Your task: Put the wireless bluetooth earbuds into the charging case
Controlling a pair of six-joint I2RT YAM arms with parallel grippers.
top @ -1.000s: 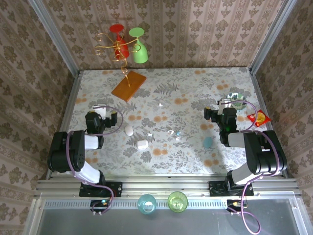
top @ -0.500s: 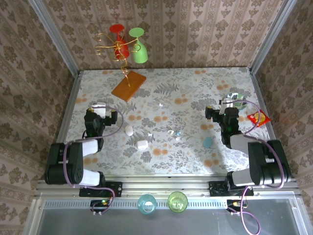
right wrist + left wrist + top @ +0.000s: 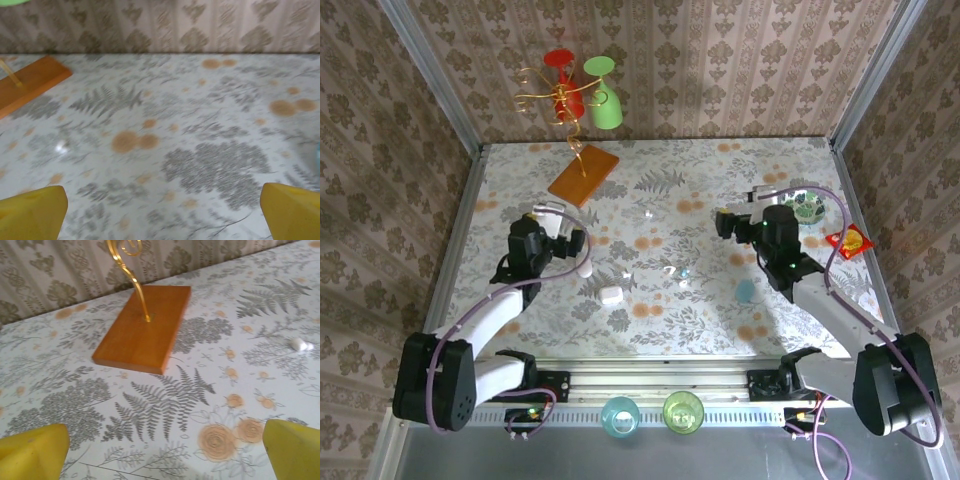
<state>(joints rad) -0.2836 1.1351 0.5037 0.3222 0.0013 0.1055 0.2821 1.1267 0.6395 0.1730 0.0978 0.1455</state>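
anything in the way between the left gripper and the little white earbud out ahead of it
Nothing visible. Bare patterned tabletop lies between the open left gripper and the earbud; the wooden stand base sits off to the side.

Oval white case (image 3: 584, 267) and squarish white case (image 3: 611, 296) lie near each other, left of centre on tabletop (image 3: 720, 170). Blue case (image 3: 746, 291) lies well apart, right. Between them: white earbuds (image 3: 668, 270), blue earbud (image 3: 685, 272) just beside. Lone earbud (image 3: 648, 214) lies farther back.
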